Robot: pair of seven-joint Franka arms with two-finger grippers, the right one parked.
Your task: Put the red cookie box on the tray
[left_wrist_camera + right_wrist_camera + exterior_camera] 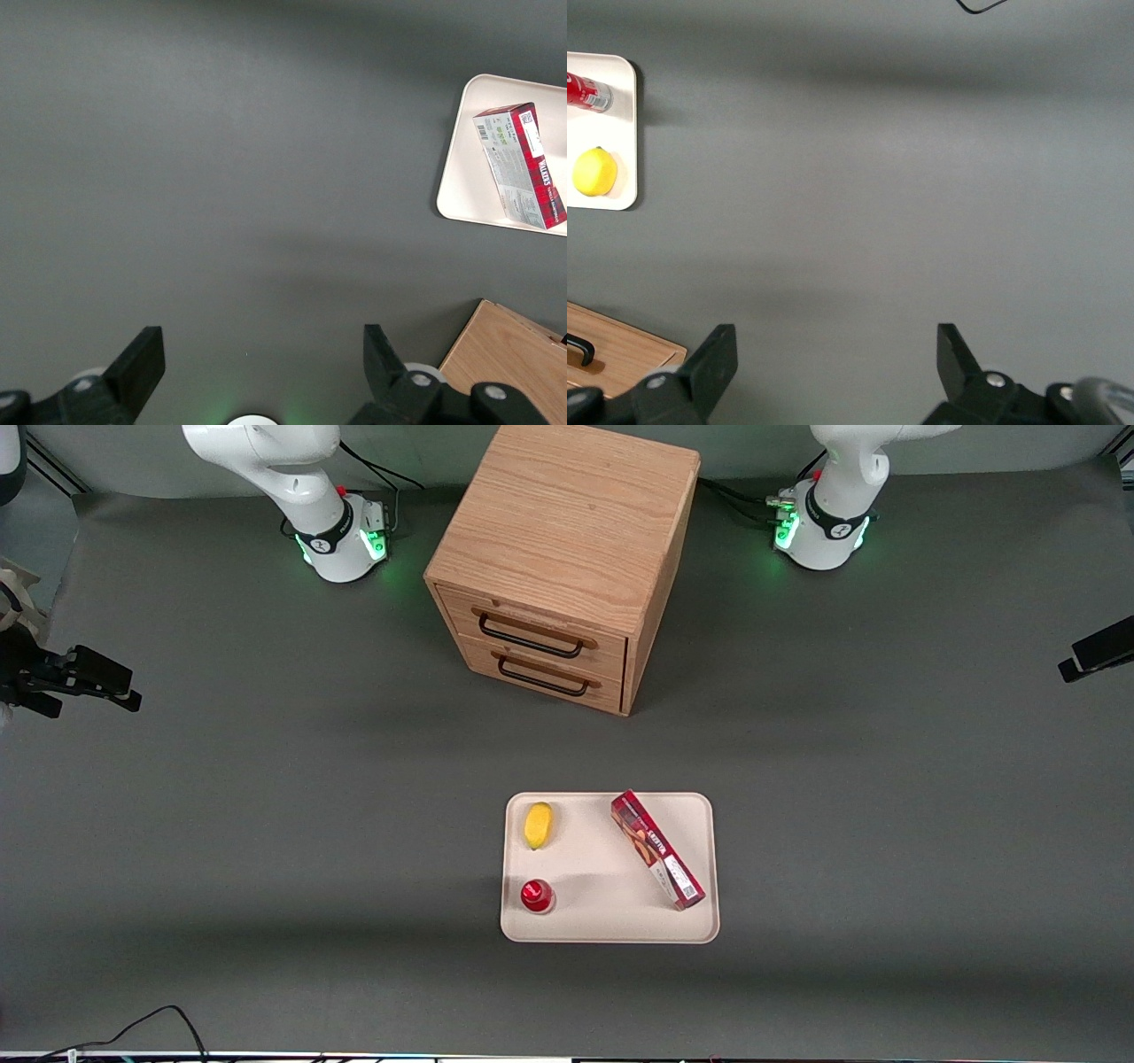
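The red cookie box (521,164) with a barcode label lies on the tray (462,168), well apart from the empty, wide-open gripper (263,361).

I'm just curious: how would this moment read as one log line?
red cookie box: on tray | gripper: open, empty, above bare table toward working arm's end
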